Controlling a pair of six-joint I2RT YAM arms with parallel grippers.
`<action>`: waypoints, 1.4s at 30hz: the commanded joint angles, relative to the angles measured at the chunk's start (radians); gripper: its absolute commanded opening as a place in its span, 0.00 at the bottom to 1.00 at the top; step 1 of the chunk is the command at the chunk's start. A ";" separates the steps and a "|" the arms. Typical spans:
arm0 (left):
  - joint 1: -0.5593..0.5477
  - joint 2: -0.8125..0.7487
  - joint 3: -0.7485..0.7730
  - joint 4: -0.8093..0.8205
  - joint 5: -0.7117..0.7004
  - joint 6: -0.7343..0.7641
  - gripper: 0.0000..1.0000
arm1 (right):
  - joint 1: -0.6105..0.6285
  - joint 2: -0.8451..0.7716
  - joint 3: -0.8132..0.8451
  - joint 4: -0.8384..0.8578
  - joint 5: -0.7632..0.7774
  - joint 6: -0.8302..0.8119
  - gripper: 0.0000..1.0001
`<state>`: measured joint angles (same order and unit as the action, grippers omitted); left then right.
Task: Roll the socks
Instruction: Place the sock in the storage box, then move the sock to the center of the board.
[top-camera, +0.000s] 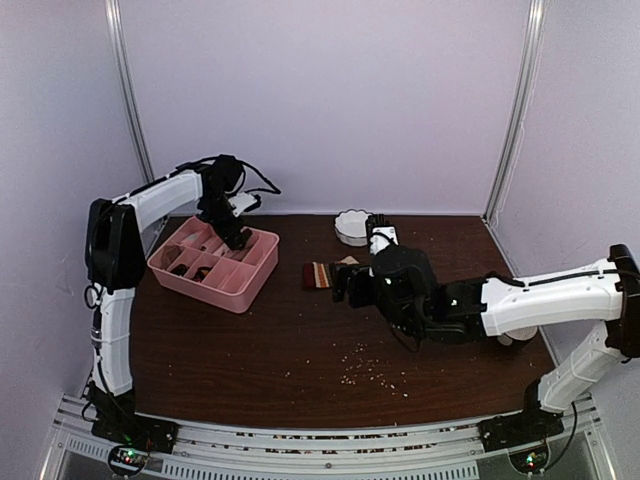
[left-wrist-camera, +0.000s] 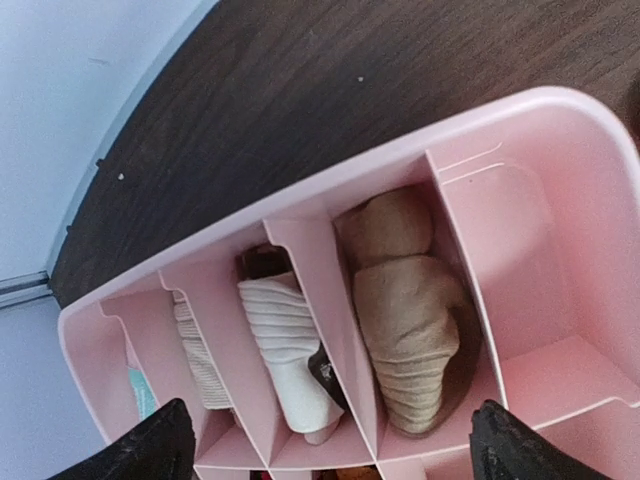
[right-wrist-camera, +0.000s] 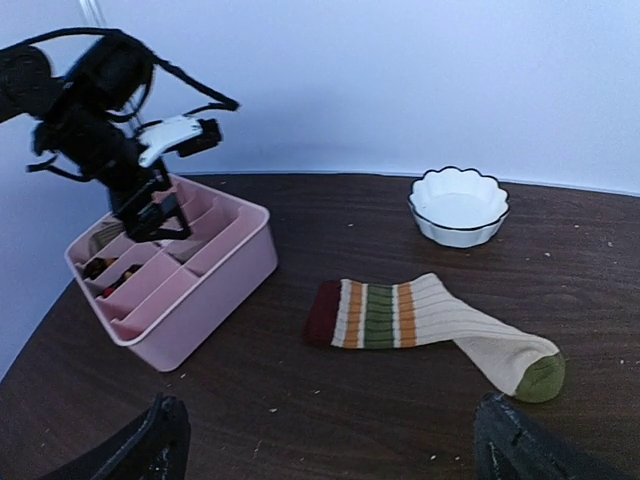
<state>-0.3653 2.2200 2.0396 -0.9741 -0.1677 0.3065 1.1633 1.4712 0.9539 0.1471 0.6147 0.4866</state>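
The left gripper (left-wrist-camera: 330, 450) is hanging over the pink tray (left-wrist-camera: 520, 130), its jaws standing wide apart and gripping nothing; just beyond the gap between them, a tan sock (left-wrist-camera: 405, 330) is lying bundled in one compartment, nearer the finger at the right of the wrist view and touching neither finger; a white sock (left-wrist-camera: 285, 350) is lying rolled in the next compartment, toward the other finger, with a divider wall between the two. The right gripper (right-wrist-camera: 330, 445) is hovering over the table (right-wrist-camera: 250, 400), its jaws likewise spread wide with nothing between them; ahead of the gap, and well clear of both fingers, a striped sock (right-wrist-camera: 420, 315) is lying flat and unrolled on the wood, its dark red cuff pointing toward the tray and its green toe lying ahead of the finger at the right of that view; farther ahead of those jaws, past the sock, a white bowl (right-wrist-camera: 458, 205) is standing near the back wall; the tray is sitting ahead of the finger at the left, apart from the sock. Crumbs (top-camera: 365, 365) are lying scattered on the table behind the right gripper's jaws, toward the arm bases.
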 joint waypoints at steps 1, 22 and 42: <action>-0.005 -0.118 0.003 -0.014 0.018 -0.001 0.98 | -0.161 0.097 0.119 -0.289 0.004 0.058 1.00; 0.003 -0.622 -0.534 -0.014 0.184 0.025 0.98 | -0.303 0.883 1.026 -0.776 -0.369 -0.081 0.95; 0.010 -0.754 -0.719 0.013 0.206 0.058 0.98 | -0.407 0.789 0.991 -0.987 -0.357 0.050 0.77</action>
<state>-0.3653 1.4910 1.3495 -0.9886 0.0040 0.3489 0.8291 2.4767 2.1548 -0.8536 0.2047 0.5385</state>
